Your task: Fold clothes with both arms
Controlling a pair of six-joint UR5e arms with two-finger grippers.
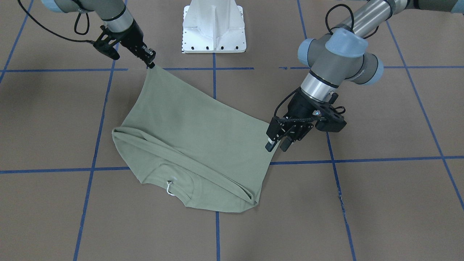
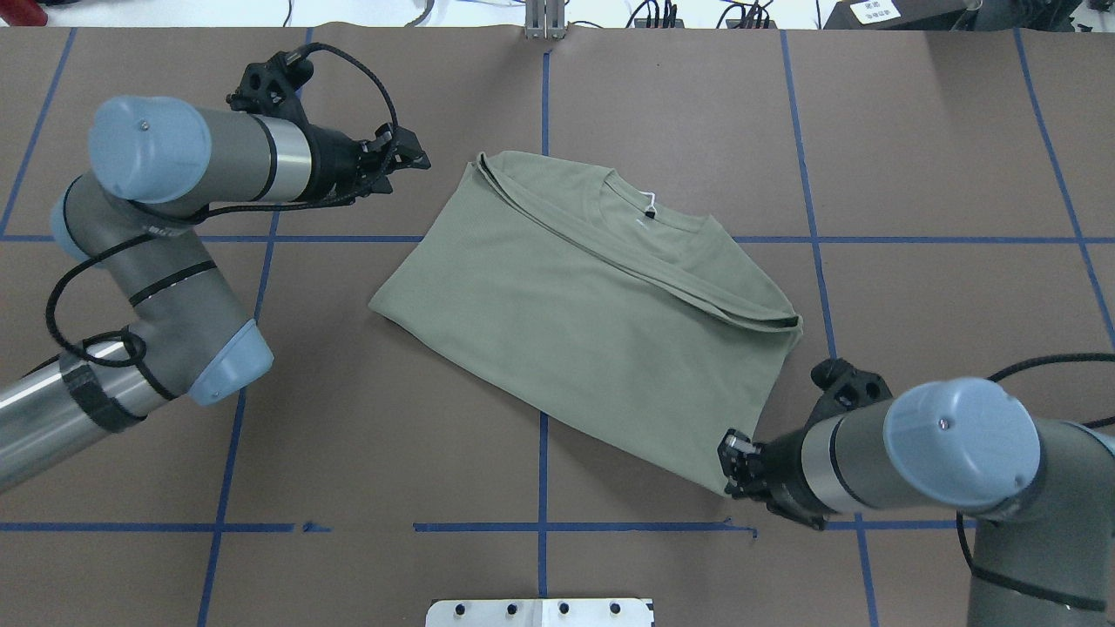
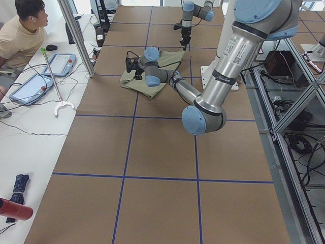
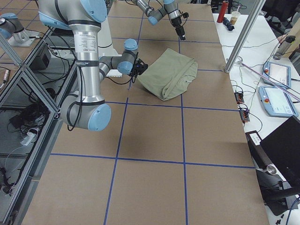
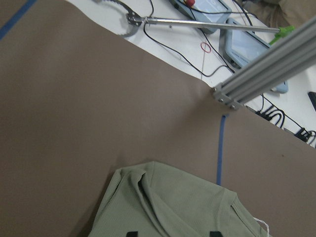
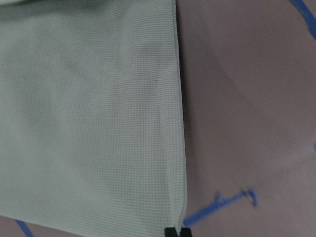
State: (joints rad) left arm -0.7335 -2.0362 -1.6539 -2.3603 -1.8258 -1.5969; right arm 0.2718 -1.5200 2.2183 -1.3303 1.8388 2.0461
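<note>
The sage-green shirt point(image 2: 592, 322) lies folded on the brown table, its collar and white tag string point(image 2: 649, 209) on the far side. It also shows in the front view point(image 1: 195, 134). My right gripper point(image 1: 150, 63) is shut on the shirt's near corner and holds it slightly lifted; it also shows in the overhead view point(image 2: 730, 457). In the right wrist view the shut fingertips point(image 6: 177, 231) pinch the hem corner. My left gripper point(image 1: 276, 146) is open and empty, hovering beside the shirt's far left corner. In the left wrist view its tips point(image 5: 131, 233) are wide apart above the shirt point(image 5: 173, 207).
The white base pedestal point(image 1: 214, 29) stands at the robot's side of the table. Blue tape lines point(image 2: 542, 418) grid the brown surface. An aluminium post point(image 5: 266, 64) and tablets point(image 3: 61, 63) stand beyond the far edge, where an operator point(image 3: 20, 30) sits.
</note>
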